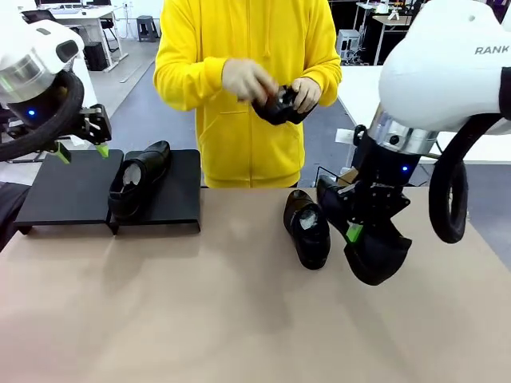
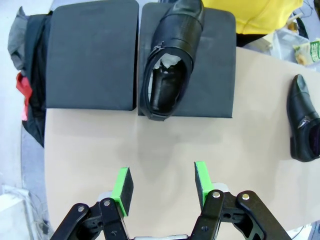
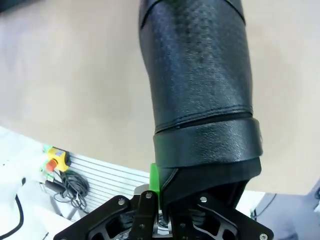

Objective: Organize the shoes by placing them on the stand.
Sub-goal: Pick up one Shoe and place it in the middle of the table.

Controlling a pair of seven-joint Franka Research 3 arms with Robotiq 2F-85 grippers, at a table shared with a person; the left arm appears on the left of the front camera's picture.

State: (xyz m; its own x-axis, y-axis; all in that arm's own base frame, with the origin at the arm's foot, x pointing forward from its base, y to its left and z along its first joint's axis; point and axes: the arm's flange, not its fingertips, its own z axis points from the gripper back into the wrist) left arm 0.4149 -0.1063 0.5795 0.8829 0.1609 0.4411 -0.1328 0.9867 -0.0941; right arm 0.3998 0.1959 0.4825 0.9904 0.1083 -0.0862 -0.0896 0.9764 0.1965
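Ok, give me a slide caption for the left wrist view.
Left gripper, jaws open, over the table; one shoe on the stand.

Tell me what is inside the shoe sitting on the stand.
The shoe on the stand holds white crumpled paper in its opening. Its toe end is covered by the upper, so nothing can be seen in there.

Bright, even light, soft shadows; wrist views bend at the edges.

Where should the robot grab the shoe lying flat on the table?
Probably best: pinch the table shoe by the thin rim of its opening, one finger inside, coming down from above. It rests on its sole with the opening facing up.
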